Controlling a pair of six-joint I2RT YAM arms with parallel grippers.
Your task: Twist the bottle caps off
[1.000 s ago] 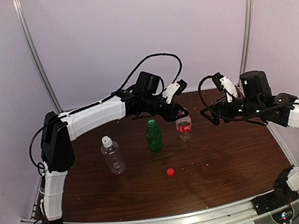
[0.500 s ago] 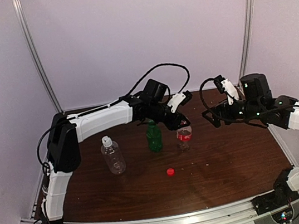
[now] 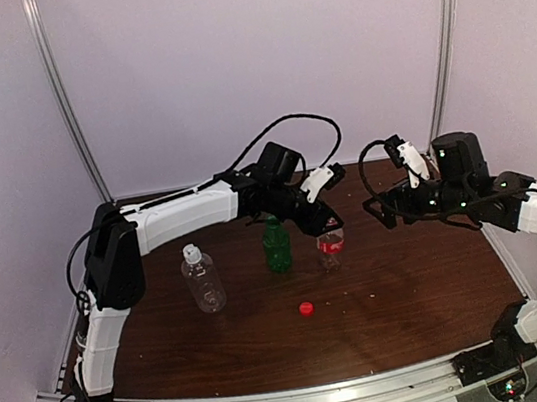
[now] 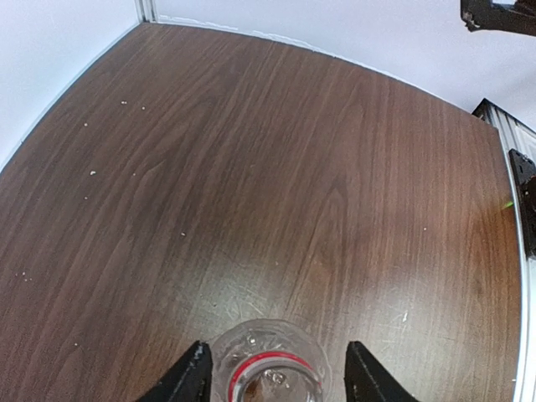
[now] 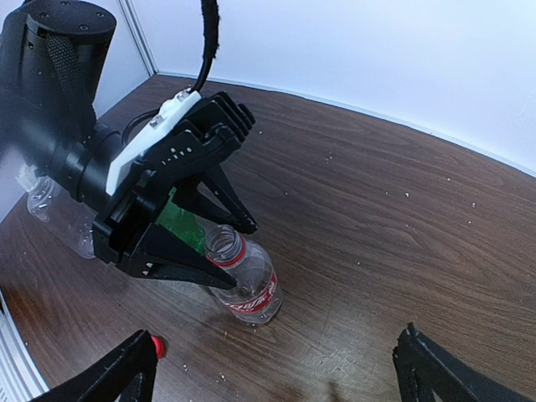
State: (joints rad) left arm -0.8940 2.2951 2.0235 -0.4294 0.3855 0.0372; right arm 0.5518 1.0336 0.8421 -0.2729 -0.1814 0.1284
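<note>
L gripper (image 4: 276, 360) spread open – straddling neck of uncapped red-label bottle (image 5: 249, 291). R gripper (image 5: 278, 343) also open, well apart – red cap (image 3: 307, 307) lies on bench (image 3: 412, 281).

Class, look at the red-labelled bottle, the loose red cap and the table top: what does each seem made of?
Red-labelled bottle: clear glossy plastic, apparently; see-through wall with highlights.
Red cap: likely plastic; opaque, evenly coloured, too small to be sure.
Table top: wood or wood-look laminate; dark grain lines, slight sheen.
</note>
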